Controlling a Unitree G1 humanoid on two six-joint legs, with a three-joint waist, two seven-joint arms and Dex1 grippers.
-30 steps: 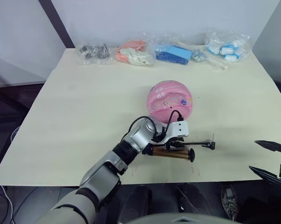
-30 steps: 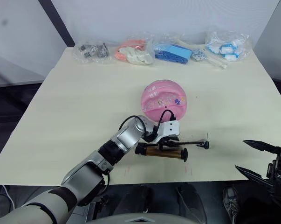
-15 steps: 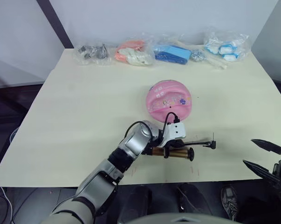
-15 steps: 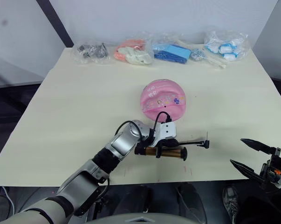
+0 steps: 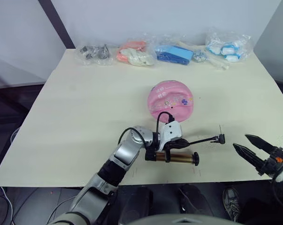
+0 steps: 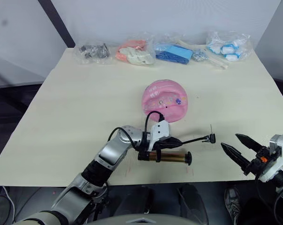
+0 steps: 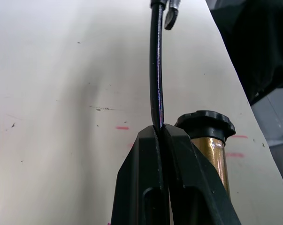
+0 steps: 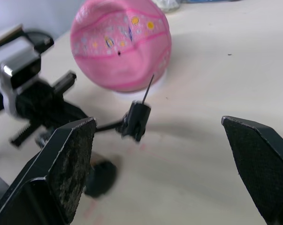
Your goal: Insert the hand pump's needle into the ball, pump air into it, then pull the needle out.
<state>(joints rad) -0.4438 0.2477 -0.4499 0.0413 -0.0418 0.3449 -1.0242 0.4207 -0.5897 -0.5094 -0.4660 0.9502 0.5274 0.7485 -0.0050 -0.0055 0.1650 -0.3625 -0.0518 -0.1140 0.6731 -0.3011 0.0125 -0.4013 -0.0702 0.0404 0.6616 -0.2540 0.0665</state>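
Hose (image 7: 156, 79) and pump (image 5: 176, 157) are partly covered by the left gripper (image 5: 171, 143), so where the hose joins the pump cannot be seen. The pump's T-handle is hard to make out; one black end cap (image 7: 205, 124) shows in the left wrist view.

One ball (image 5: 170, 100) sits on the table (image 5: 75, 103), dented on the side facing the pump. One pump lies flat near the ball, between it and the table's near edge. One needle (image 8: 148, 88) stands up from a small black fitting (image 8: 135, 120) at the hose's free end, off the pump's right end and apart from the ball. Four or five clear bags (image 5: 136, 54) lie in a row along the far edge, beyond the ball; their contents are hard to tell.

Left jaws are pinched tight on the hose, just beside the pump's end cap. The right gripper (image 5: 254, 149) hovers right of the needle, near the table's near edge, jaws spread wide, touching nothing.
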